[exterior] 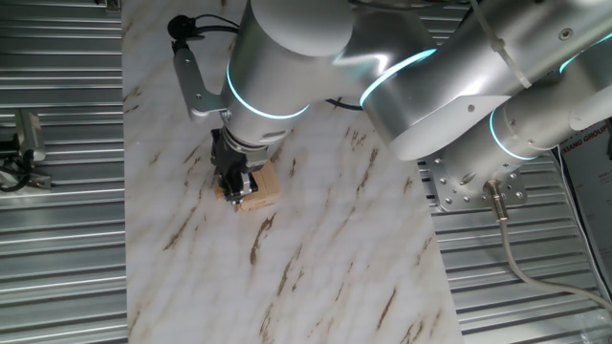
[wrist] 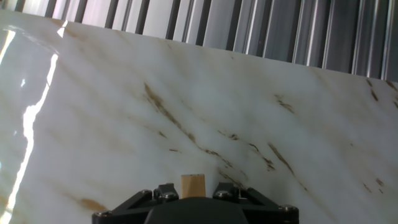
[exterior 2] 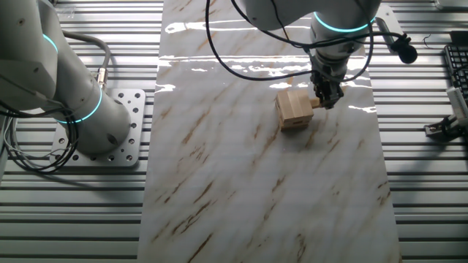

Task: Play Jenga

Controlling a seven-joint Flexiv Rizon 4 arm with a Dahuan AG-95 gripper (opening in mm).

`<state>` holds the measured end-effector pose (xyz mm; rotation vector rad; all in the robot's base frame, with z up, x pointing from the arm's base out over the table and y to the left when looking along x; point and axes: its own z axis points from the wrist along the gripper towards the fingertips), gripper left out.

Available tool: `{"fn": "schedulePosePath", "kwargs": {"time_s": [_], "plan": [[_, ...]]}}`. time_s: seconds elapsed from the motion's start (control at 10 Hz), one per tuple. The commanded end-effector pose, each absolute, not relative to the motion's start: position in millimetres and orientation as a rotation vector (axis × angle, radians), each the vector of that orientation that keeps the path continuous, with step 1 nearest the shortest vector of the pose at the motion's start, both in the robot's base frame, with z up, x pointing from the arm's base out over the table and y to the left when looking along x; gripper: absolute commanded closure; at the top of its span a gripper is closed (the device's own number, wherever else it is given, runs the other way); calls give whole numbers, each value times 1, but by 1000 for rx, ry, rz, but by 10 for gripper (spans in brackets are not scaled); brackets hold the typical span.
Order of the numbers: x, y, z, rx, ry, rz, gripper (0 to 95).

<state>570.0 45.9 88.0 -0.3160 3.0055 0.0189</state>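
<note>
The Jenga stack [exterior 2: 294, 111] is a small pile of light tan wooden blocks on the marble tabletop, also visible as the Jenga stack [exterior: 262, 190] in both fixed views. My gripper [exterior 2: 326, 96] hangs low at the stack's right side, where one block [exterior 2: 316, 103] sticks out sideways from the pile into its fingers. Seen from one fixed view, the gripper [exterior: 235, 183] covers the stack's left part. The hand view shows the tan end of a block [wrist: 193, 185] between the two dark fingers, with the rest of the stack out of sight.
The marble-patterned board [exterior 2: 256, 183] lies over a ribbed metal table [exterior: 57, 239]. The arm's base plate [exterior 2: 124, 131] stands left of the board. A black cable [exterior 2: 234, 44] loops over the far part of the board.
</note>
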Motion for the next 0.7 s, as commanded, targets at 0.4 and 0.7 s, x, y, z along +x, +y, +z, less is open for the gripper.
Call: {"fn": "schedulePosePath", "kwargs": {"time_s": [0.4,0.7], "plan": [[570,46,88,-250,3017,21,570],[571,46,87,-240,3019,18,760]]}}
